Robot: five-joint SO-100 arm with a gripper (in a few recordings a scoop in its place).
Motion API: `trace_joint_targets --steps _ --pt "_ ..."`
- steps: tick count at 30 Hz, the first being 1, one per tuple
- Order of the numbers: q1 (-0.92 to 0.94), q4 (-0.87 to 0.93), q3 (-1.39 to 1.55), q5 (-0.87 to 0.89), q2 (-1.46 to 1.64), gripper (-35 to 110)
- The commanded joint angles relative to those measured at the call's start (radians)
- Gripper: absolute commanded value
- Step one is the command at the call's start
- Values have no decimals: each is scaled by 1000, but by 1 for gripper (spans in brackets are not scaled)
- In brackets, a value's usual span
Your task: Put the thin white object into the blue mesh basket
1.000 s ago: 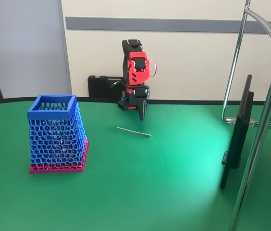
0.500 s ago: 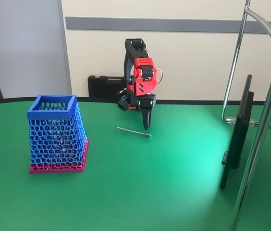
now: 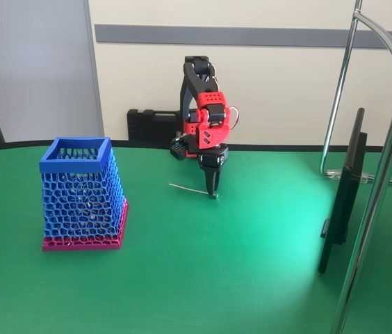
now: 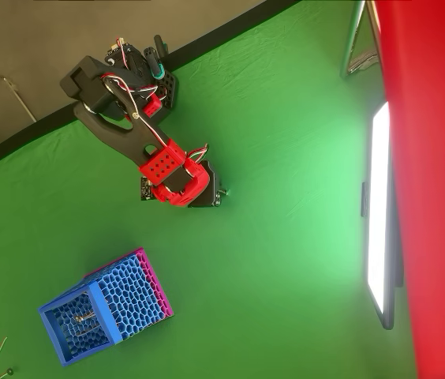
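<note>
The thin white object (image 3: 190, 189) lies flat on the green table, knob end to the right in the fixed view. My gripper (image 3: 212, 193) points straight down with its dark fingertips at the stick's right end, touching or just above it. The fingers look like one narrow taper, so I cannot say whether they are parted. From overhead, the red wrist (image 4: 179, 178) covers both fingers and stick. The blue mesh basket (image 3: 76, 154) stands upright on its magenta base at the left, well apart from the gripper; in the overhead view the basket (image 4: 120, 296) sits near the bottom left.
A thin black monitor (image 3: 342, 202) stands edge-on at the right, beside a chrome stand (image 3: 384, 174). A black case (image 3: 151, 125) lies behind the arm at the wall. Bare green table lies between stick and basket.
The arm has unfolded from its upright pose, swinging forward and down. The gripper tip has dropped from behind the stick to its right end. Stick and basket have not moved.
</note>
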Motion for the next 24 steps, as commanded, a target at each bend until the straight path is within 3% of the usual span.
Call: trace_joint_targets --steps 1,24 --pt "-3 6 -40 9 -8 18" --pt "-3 75 -179 12 -156 13"
